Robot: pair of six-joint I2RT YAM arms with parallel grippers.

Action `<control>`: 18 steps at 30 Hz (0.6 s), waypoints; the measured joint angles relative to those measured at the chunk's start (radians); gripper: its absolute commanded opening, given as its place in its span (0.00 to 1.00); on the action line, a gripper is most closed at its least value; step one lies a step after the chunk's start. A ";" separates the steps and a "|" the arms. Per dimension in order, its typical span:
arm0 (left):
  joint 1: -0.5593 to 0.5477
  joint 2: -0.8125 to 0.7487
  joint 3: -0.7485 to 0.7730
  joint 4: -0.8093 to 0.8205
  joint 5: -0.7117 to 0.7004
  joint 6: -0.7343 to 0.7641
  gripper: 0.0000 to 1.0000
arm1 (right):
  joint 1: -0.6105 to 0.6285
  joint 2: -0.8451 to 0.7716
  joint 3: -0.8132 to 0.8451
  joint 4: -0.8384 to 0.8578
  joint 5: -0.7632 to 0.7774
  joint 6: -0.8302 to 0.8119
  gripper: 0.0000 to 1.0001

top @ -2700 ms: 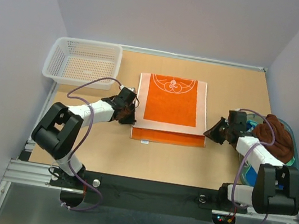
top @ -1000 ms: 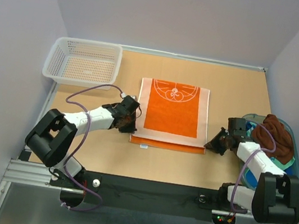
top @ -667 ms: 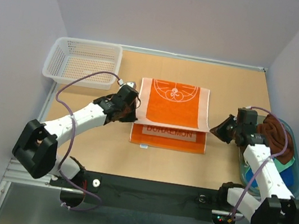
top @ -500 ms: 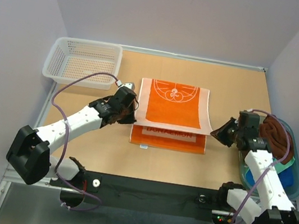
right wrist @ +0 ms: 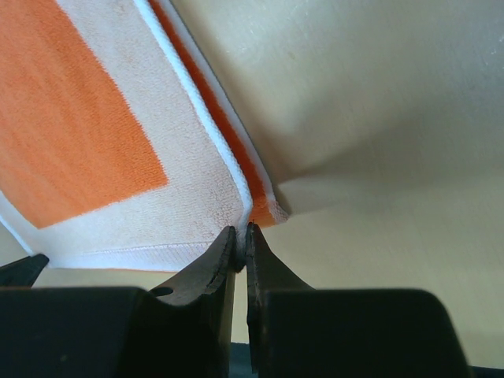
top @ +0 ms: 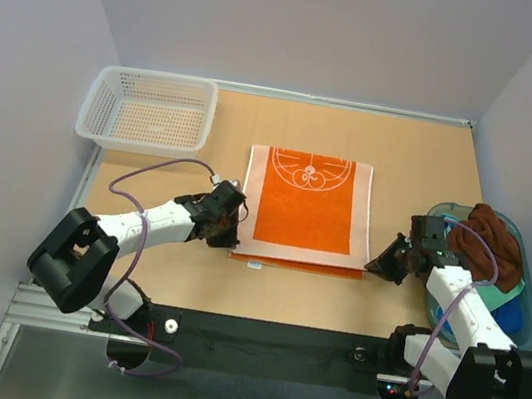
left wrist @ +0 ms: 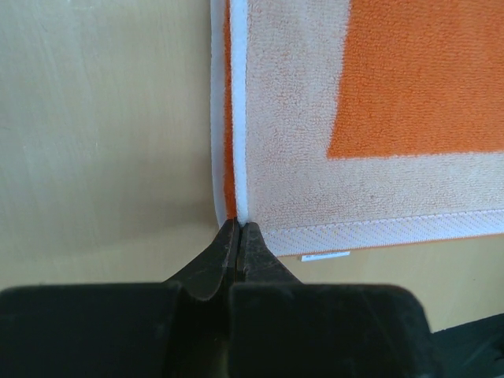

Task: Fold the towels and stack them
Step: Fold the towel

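The orange towel (top: 307, 204) with a white circle pattern and pale border lies folded in the middle of the table. My left gripper (top: 232, 231) is shut on its near left corner (left wrist: 236, 216). My right gripper (top: 374, 265) is shut on its near right corner (right wrist: 253, 211). Both corners sit low at the table surface, the top layer laid over the lower one. A dark brown towel (top: 487, 241) lies heaped in the blue-green tub (top: 525, 301) at the right, over green and blue cloth (top: 500, 308).
A white mesh basket (top: 148, 110) stands at the back left. The tub sits at the table's right edge beside my right arm. Grey walls close in the left, back and right sides.
Both grippers lifted the towel's near edge, showing lettering beneath, then brought it down and toward the near side. The top layer now covers the lower one again.
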 measured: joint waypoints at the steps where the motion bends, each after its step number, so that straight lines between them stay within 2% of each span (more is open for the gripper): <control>1: -0.001 0.011 -0.007 0.010 0.002 -0.002 0.00 | 0.000 0.009 0.000 0.000 0.000 0.001 0.02; 8: -0.010 0.024 -0.039 0.046 0.002 -0.006 0.00 | 0.000 0.058 -0.017 0.009 -0.002 0.020 0.02; 18: -0.011 0.047 -0.039 0.063 -0.012 -0.007 0.00 | -0.004 0.084 -0.106 0.121 -0.016 0.076 0.02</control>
